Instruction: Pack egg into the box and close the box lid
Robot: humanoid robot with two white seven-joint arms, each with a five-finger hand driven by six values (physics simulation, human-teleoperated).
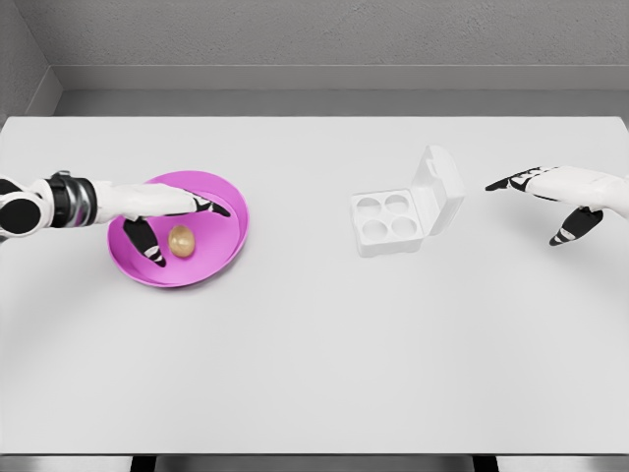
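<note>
Nearest, the bare table (314, 374). Farther in, at left, the egg (181, 240) lying in the pink bowl (221, 251), not yet lifted. Left hand (162, 214) poised over the bowl, fingers spread and holding nothing, thumb down just left of the egg, long fingers reaching past it above. Best done slowly: lower until thumb and fingers bracket the egg, then close gently round its middle, since a round shell will likely roll along the bowl's curve if nudged from one side. Lift straight up clear of the rim before carrying right. Farther right, the box (391, 224) open with four empty cups, lid (439, 187) standing up on its far right side. Beyond that, right hand (565, 197) hovering apart from the lid, fingers loose, empty, probably well placed for shutting it later.
</note>
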